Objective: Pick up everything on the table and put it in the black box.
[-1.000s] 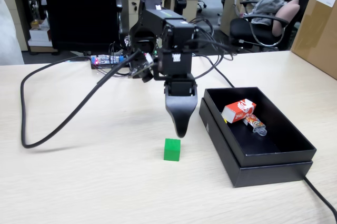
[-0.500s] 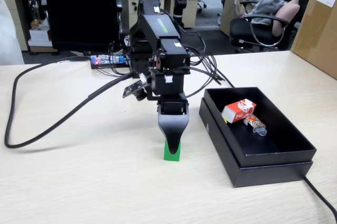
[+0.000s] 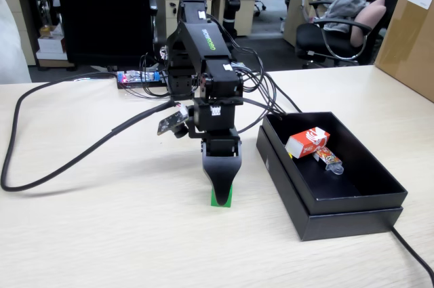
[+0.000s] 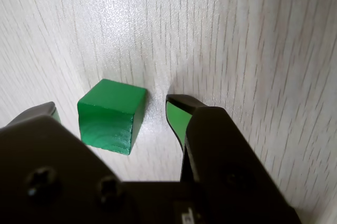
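- Wrist view showed the gripper (image 4: 110,112) open, with the green cube (image 4: 109,116) on the table (image 4: 253,39) between its two tips and neither tip touching it.
- The cube sat nearer the left tip in that view, with a clear gap to the right tip.
- Its faces lay slightly skewed to the pads, so a squeeze would likely turn it a little.
- Fixed view put the box (image 3: 319,203) to the cube's right, holding the red carton (image 3: 307,141).

Arm lower and shifted left over the green cube (image 4: 110,116), fingers (image 4: 176,118) now straddling it just above the worktop (image 4: 253,39), cable swept further left
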Available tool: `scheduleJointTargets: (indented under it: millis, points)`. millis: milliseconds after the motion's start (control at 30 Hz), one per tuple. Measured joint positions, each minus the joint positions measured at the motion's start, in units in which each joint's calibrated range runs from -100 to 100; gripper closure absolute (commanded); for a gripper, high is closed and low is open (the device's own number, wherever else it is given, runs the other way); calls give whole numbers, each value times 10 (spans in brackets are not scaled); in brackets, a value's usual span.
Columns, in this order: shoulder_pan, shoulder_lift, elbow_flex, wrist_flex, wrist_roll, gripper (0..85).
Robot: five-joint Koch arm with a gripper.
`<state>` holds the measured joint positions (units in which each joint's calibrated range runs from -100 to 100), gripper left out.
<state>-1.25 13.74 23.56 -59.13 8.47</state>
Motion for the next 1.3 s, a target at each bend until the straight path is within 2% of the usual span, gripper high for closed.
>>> scheduleJointTargets:
  millis: [100,233,300,600,733,933,1300]
  points:
    - [-1,0,1,2,0,625]
    - [-2,0,0,19,0,793]
    - [-3,0,0,25,0,833]
    - [-3,-5,0,25,0,831]
    - [6,-58,16,-26,3,830]
    - [44,-165,54,-54,4,829]
    - [118,-189,102,-54,4,827]
